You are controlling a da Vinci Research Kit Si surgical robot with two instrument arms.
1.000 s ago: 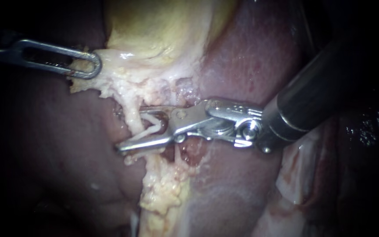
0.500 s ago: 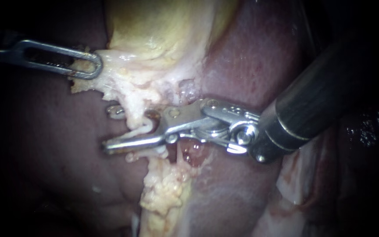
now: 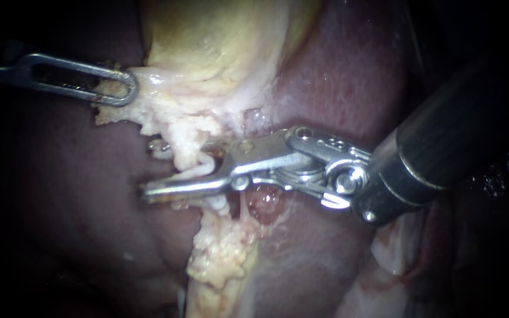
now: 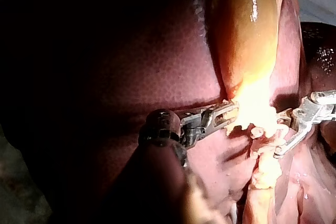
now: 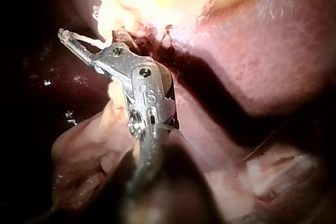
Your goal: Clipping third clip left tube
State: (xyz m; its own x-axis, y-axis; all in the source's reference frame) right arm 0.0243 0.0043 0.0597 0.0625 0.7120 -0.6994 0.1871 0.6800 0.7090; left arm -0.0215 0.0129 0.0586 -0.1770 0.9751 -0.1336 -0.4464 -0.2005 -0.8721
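Note:
My right instrument point(image 3: 154, 171) comes in from the right, and its jaws stand open across the pale left tube point(image 3: 184, 154) below the gallbladder point(image 3: 219, 47). The lower jaw lies in front of the tube; the upper jaw is partly hidden behind fatty tissue. A white curved piece point(image 3: 202, 168) sits between the jaws, and I cannot tell if it is a clip. My left instrument point(image 3: 116, 88) is shut on the gallbladder's fatty lower edge. In the left wrist view its jaws point(image 4: 228, 113) hold that edge, with the right instrument point(image 4: 286, 137) beside. The right wrist view shows the right instrument point(image 5: 92, 48) against bright tissue.
Dark red liver point(image 3: 337, 76) surrounds the site on both sides. A lumpy strip of yellow fat point(image 3: 219, 253) runs down from the tube. A small red raw patch point(image 3: 263, 203) lies just under the right instrument's hinge. Pale tissue folds point(image 3: 396, 241) lie under the right shaft.
The right instrument's jaws slid left, farther across the tube, and stay apart. Fatty tissue above the jaws has bunched up. The left instrument has held still.

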